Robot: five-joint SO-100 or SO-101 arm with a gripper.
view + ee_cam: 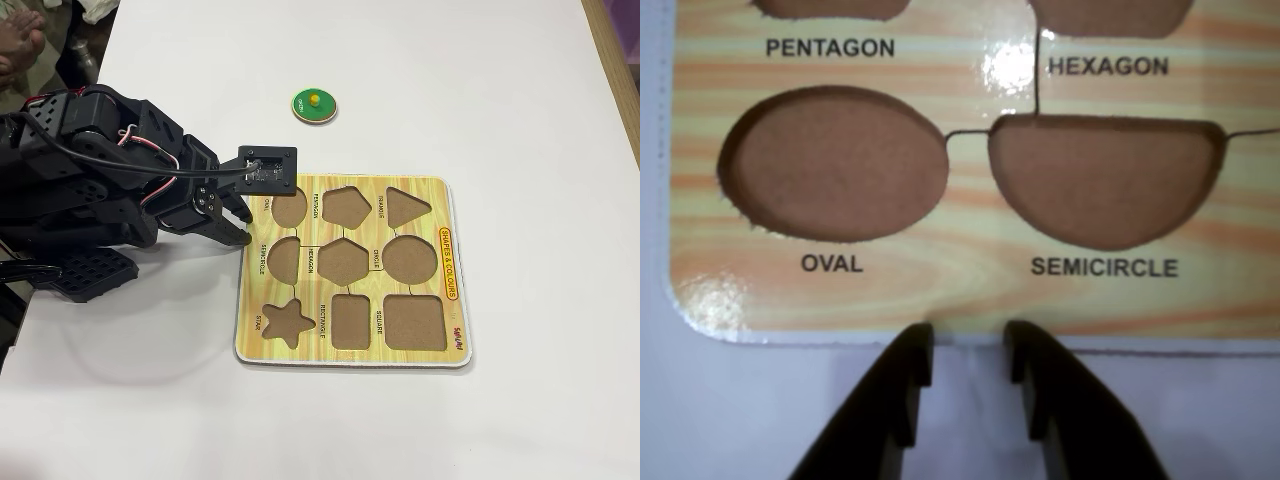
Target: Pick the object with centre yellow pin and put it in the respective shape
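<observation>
We see the puzzle board [445, 345] on the white desk [500, 90]; its circle hole [410, 259] holds nothing. The green disc [314, 105] sits on the desk, well apart from the board; our fingers [970, 345] are a little apart and hold nothing.

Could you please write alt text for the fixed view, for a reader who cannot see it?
A black robot arm's empty claw hovers at the left edge of a yellow wood-grain shape puzzle board on a white table, all cutouts vacant. A green disc with a yellow knob lies apart on the table beyond the board, away from its oval cutout.
</observation>
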